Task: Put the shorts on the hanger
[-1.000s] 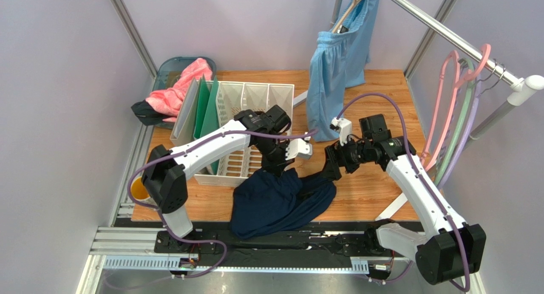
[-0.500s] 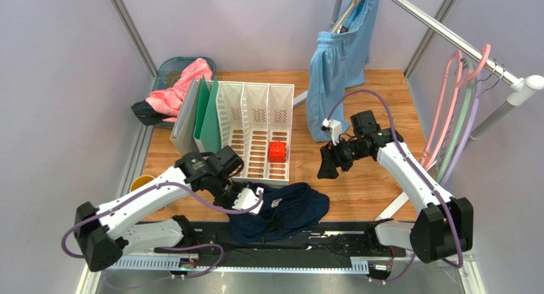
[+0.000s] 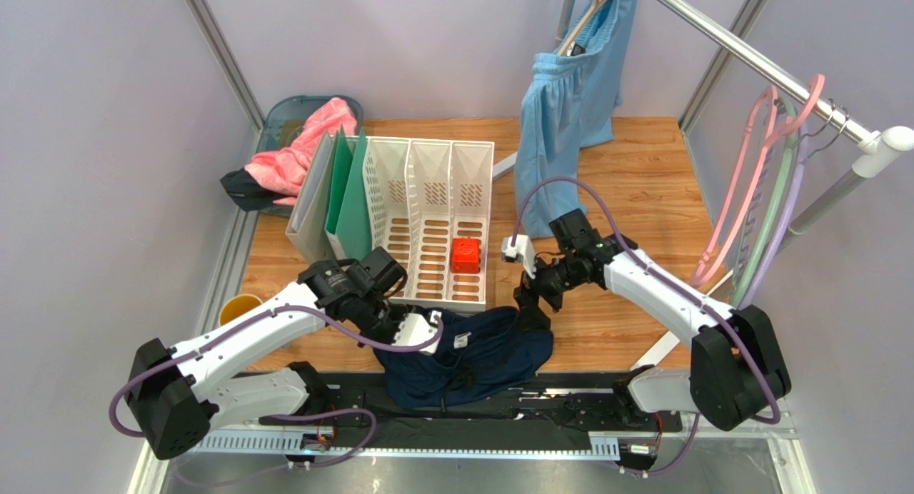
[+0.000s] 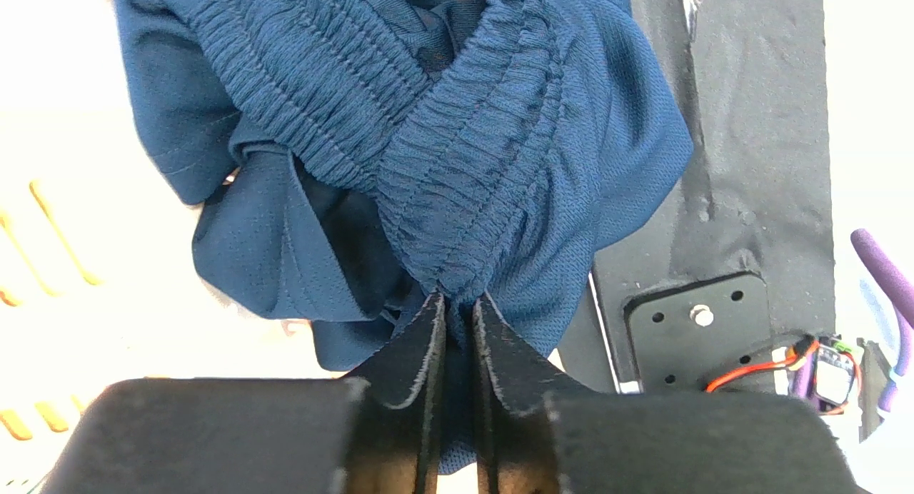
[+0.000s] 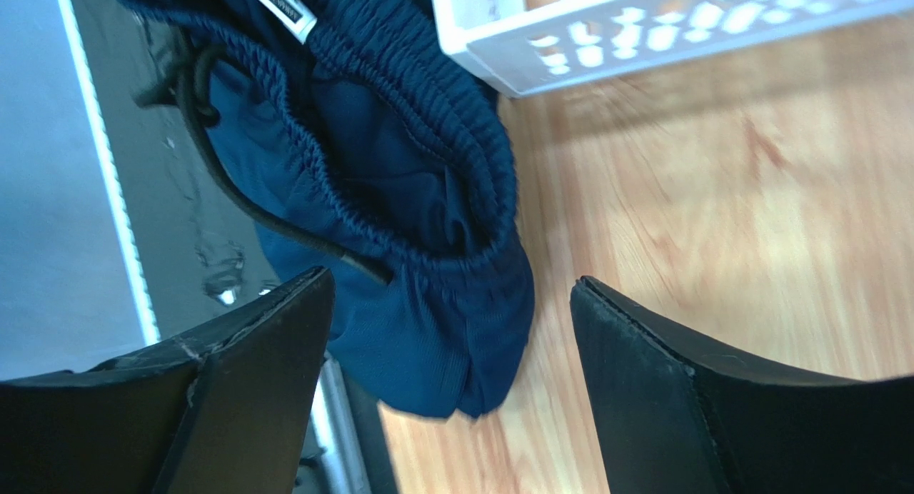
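While bunched in a heap, the shorts (image 3: pixel 477 357) lie at the near edge of the table (image 3: pixel 644 184), partly over the black strip (image 3: pixel 558 400) in front of the arm bases. Waistband gathered and folded over itself; white label (image 3: pixel 463 341) faces up near the middle of the heap. A dark drawstring (image 5: pixel 198 92) trails over the fabric in the right wrist view.

Left gripper (image 4: pixel 451 301): clamped on a fold of the elastic waistband, fingers nearly together with cloth pinched between them. It sits at the heap's left end, just beside the rack's front edge.

Right gripper (image 5: pixel 451 285): jaws spread wide, nothing between them; it hovers over the right end of the heap, fingers straddling the waistband's edge. Cannot tell whether the tips touch the cloth.

Hanger (image 3: pixel 731 184): hooked on the rail (image 3: pixel 740 50) at far right, well apart from the shorts, beside a green hanger (image 3: pixel 775 189) and a lilac one (image 3: pixel 792 194).

White rack (image 3: pixel 429 210) stands just behind the shorts, a red block (image 3: pixel 465 255) in its right compartment. Green folder (image 3: pixel 345 194) leans at the rack's left. Light blue shorts (image 3: pixel 563 130) hang at the back; pink cloth (image 3: pixel 300 146) lies in a bin at rear left. Yellow cup (image 3: pixel 238 307) near the left arm.
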